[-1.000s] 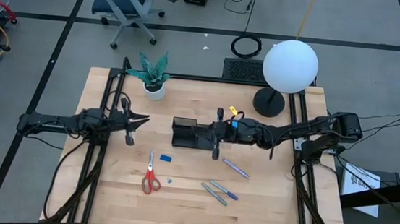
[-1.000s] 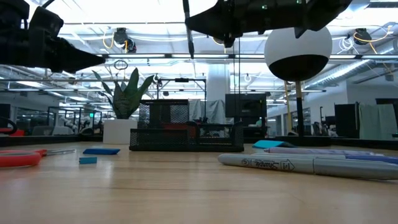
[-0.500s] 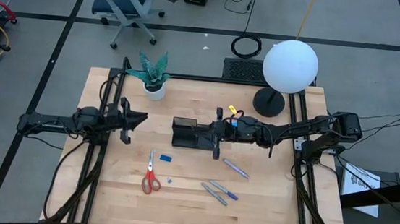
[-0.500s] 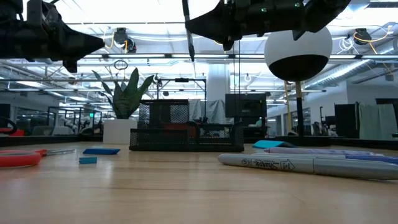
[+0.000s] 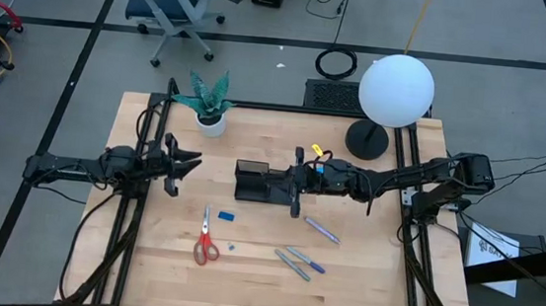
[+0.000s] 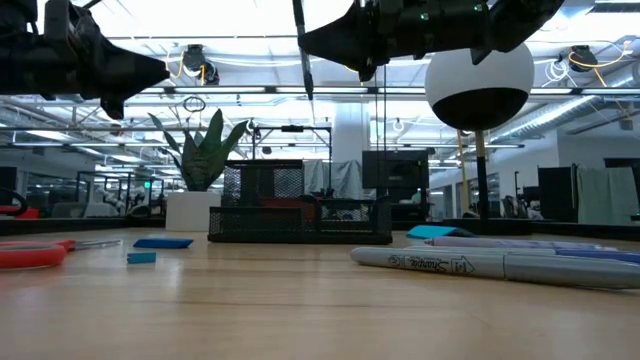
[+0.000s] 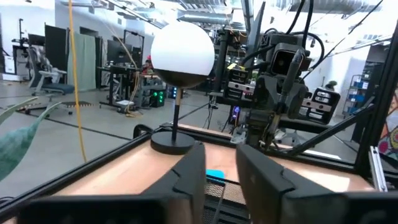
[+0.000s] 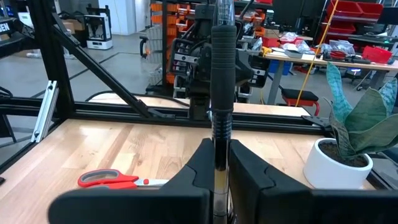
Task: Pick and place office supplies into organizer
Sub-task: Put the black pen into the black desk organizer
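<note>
The black organizer (image 5: pixel 254 181) stands mid-table. My right gripper (image 5: pixel 297 183) hovers level at the organizer's right end, shut on a slim dark pen (image 8: pixel 222 74). My left gripper (image 5: pixel 191 160) hangs in the air left of the organizer. It points at the organizer with its fingers a little apart (image 7: pixel 221 180) and nothing between them. Flat on the table lie the red-handled scissors (image 5: pixel 206 240), a blue note pad (image 5: pixel 227 213), a tiny blue block (image 5: pixel 231 247) and three pens (image 5: pixel 322 231) (image 5: pixel 300 261). My right gripper pinches the pen between its two fingers (image 8: pixel 245 171), at the shaft just below the dark grip sleeve (image 8: pixel 219 146). The fingers come in level from the table's right and lie across the pen. The pen is lifted clear and stands upright above the organizer's right end.
A lamp with a white globe (image 5: pixel 395 89) and a round black base (image 5: pixel 365 139) stands at the far right. A potted plant (image 5: pixel 208 106) stands at the far left. Bare wood shows along the near edge and left of the scissors.
My left gripper has tilted a little upward, and its fingers now stand a little apart. My right gripper and the pen have kept still.
</note>
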You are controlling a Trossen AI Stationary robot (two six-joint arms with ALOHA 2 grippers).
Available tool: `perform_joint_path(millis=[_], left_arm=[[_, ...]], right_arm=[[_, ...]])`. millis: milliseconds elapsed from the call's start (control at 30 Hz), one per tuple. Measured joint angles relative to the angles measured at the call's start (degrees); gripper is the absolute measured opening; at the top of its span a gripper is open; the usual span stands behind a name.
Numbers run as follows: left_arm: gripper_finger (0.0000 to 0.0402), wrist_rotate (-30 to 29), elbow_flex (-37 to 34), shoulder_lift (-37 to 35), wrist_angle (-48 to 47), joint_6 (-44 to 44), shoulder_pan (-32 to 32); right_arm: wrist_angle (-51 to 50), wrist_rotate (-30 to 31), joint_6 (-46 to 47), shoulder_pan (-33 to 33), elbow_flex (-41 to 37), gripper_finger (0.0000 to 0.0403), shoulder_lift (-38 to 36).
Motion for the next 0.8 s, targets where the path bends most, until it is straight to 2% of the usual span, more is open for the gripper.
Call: perform_joint_path(millis=[200, 333, 533, 733, 800], left_arm=[[0.0187, 0.02, 0.0, 0.02, 1.08, -1.93, 0.02], [0.0217, 1.22, 0.0, 0.29, 4.26, -2.36, 0.01], [0.0224, 2.5, 0.0, 5.43, 9.93, -3.01, 0.01], [0.0214, 4.84, 0.14, 16.18, 22.27, -1.87, 0.0], [0.021, 5.29, 1.45, 20.26, 23.82, -0.52, -0.09]], right_arm=[[0.02, 0.02, -0.02, 0.0, 0.0, 0.0018, 0.0], [0.04, 0.0, -0.02, 0.0, 0.0, 0.0018, 0.0], [0.08, 0.02, -0.02, 0.0, 0.0, 0.0018, 0.0], [0.23, 0.02, -0.02, 0.0, 0.0, 0.0018, 0.0], [0.31, 0.01, -0.02, 0.0, 0.0, 0.0018, 0.0]])
